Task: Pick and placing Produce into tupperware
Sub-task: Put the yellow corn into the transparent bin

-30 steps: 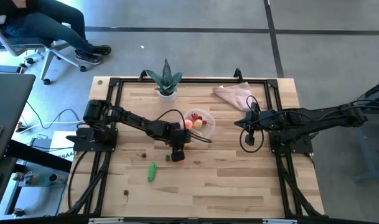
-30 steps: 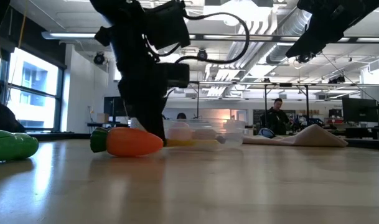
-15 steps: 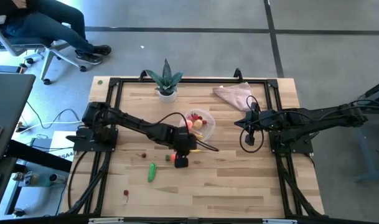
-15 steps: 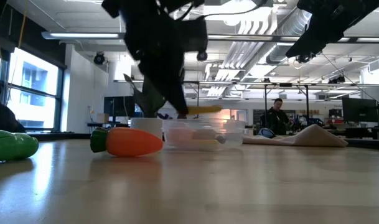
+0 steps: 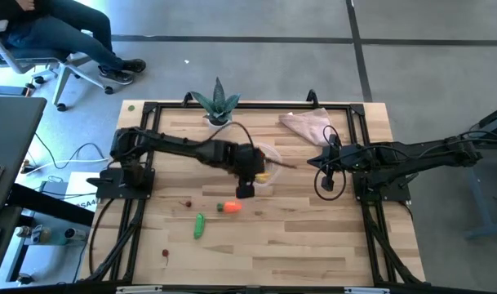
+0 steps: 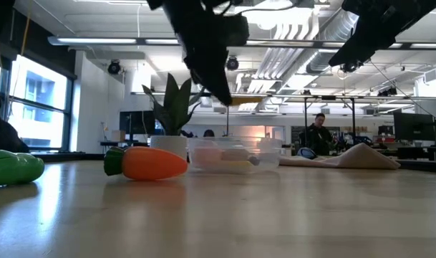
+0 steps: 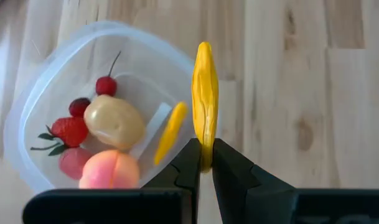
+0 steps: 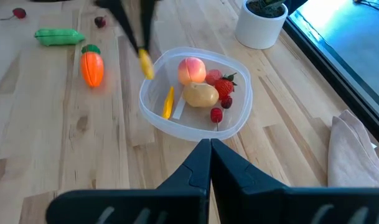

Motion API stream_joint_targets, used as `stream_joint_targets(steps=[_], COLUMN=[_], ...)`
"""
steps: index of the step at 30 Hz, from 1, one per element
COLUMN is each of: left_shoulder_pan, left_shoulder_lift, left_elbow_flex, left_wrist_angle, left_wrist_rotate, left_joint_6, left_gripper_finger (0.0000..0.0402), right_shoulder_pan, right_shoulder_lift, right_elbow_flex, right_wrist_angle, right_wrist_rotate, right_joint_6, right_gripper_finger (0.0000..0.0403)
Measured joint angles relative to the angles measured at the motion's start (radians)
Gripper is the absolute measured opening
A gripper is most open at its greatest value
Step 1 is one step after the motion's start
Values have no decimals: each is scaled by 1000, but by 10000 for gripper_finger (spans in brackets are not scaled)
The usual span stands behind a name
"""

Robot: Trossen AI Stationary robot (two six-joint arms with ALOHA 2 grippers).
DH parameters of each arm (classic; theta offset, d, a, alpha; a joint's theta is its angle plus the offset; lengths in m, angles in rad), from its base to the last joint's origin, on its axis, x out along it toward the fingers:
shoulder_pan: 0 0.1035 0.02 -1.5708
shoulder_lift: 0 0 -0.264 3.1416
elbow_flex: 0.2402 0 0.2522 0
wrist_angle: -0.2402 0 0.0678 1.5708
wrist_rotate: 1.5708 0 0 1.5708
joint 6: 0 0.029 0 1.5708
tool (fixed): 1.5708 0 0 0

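**Left gripper holds a yellow piece over the container rim**

High view: the left gripper (image 5: 246, 181) hangs over the near edge of the tupperware (image 5: 268, 155), which sits mid-table. The orange carrot (image 5: 229, 207) lies just in front of it, the green cucumber (image 5: 199, 225) nearer the table's front, and a small red berry (image 5: 165, 253) well apart toward the front left. The right gripper (image 5: 328, 174) waits over the table's right side, near the pinkish cloth (image 5: 309, 124).

Low view: the carrot (image 6: 146, 163) rests on the table, close beside the clear tupperware (image 6: 235, 153); the dark arm above it is too blurred to read.

Left wrist view: the fingers (image 7: 190, 163) are clamped on a long yellow piece (image 7: 205, 99), held upright over the container's rim. Inside lie a potato (image 7: 114, 121), a peach (image 7: 113, 172), a strawberry (image 7: 70, 130), a cherry (image 7: 106, 85) and another yellow slice (image 7: 170, 131).

Right wrist view: the right gripper's fingers (image 8: 201, 158) are pressed together, holding nothing. The plant (image 8: 262, 18) stands beyond the tupperware.
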Motion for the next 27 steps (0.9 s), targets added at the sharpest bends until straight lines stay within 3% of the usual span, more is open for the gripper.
stream_joint_targets(steps=[9, 27], left_shoulder_pan=[145, 144], left_shoulder_lift=[2, 25], left_elbow_flex=[-65, -120], left_wrist_angle=[-10, 32], left_wrist_rotate=[127, 138], left_joint_6=[28, 29], left_gripper_finger=[26, 26], right_shoulder_pan=[0, 0], right_shoulder_lift=[0, 0], right_elbow_flex=[0, 0], right_wrist_angle=[0, 0], right_wrist_rotate=[0, 0], right_joint_6=[0, 0], right_gripper_finger=[0, 0])
